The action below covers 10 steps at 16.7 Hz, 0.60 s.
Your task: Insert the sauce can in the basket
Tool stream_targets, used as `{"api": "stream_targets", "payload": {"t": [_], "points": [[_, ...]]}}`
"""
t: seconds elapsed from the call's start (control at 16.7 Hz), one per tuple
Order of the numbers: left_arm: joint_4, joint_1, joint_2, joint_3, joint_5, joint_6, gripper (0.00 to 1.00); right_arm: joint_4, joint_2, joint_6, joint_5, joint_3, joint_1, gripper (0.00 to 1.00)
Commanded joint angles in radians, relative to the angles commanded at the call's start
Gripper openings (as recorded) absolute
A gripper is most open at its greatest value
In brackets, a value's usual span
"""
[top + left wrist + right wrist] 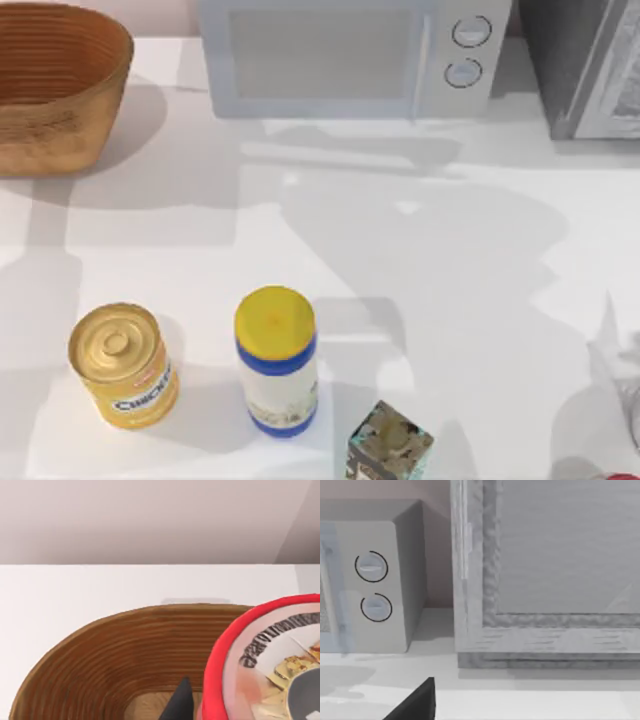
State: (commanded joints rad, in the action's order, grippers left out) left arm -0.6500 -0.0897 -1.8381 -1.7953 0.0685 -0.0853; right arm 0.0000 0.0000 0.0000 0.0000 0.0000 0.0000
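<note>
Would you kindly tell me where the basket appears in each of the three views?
Top view: the basket sits at the table's far left corner, cut by the frame edge.
Left wrist view: its ribbed wall is close below the camera, beside the sauce can.
Right wrist view: not in it.
Shared landmark: the microwave, also in the right wrist view.

My left wrist view cuts the sauce can [265, 665] off at its edges, so I see part of its red rim and label, and the label print is too smeared to read. One dark fingertip [179, 702] pokes up beside it; whether my left fingers clamp the can I cannot tell. The basket [115, 655] is cropped there too, and in the top view its far-left side runs off the picture (same for the patterned box [390, 442] at the near edge). The grey cabinet [545, 570] overruns my right wrist view.
</note>
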Motion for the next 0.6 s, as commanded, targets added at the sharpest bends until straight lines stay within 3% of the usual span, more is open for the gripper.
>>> {"api": "stream_targets", "payload": {"t": [0.6], "points": [[0.072,0.005,-0.06,0.009,-0.002,-0.001,0.0,0.0,0.0,0.0,0.0,0.0,0.0,1.0]]}}
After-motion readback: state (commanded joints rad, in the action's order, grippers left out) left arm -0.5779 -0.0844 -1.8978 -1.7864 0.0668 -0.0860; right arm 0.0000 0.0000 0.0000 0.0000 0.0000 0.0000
